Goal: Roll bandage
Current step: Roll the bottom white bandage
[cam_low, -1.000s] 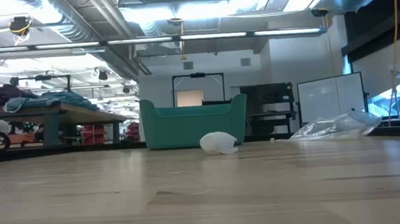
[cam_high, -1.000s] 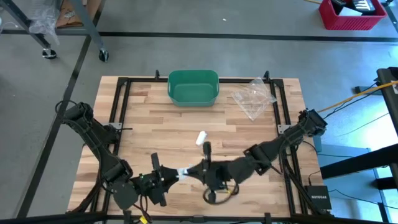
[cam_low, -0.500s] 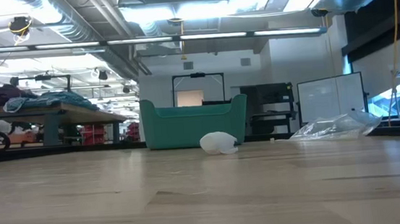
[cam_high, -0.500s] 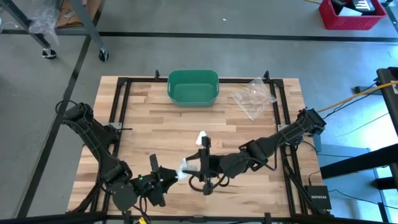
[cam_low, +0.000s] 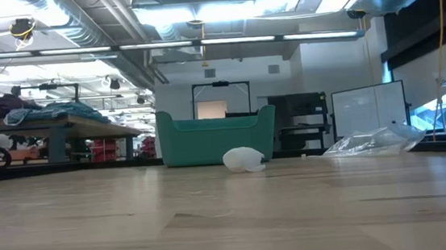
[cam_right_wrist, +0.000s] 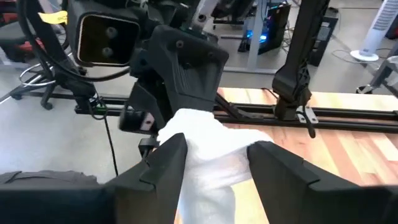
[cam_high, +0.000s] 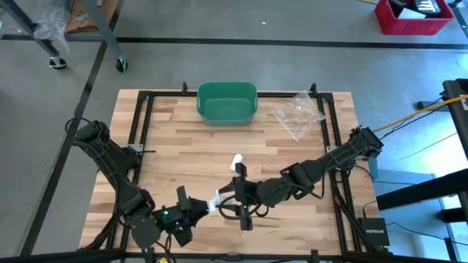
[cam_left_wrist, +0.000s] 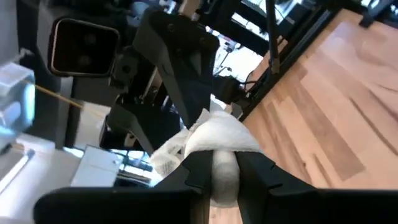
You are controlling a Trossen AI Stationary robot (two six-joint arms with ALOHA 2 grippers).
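- Here, your bandage hangs above the near middle of the desk, a soft white woven wad between the two end effectors; a second white lump lies on the wood just beyond it
- your left end effector is clenched on the bandage's rounded core, the cloth bulging over its dark fingers
- your right end effector stands released, its fingers spread either side of the crumpled cloth; whether they touch it, I cannot tell
- I judge this a re-grip in mid-roll; the next move calls for the right fingers to take fresh cloth and turn it round the core, keeping it taut
- farther off sit a smooth green bin and a crinkled clear plastic bag
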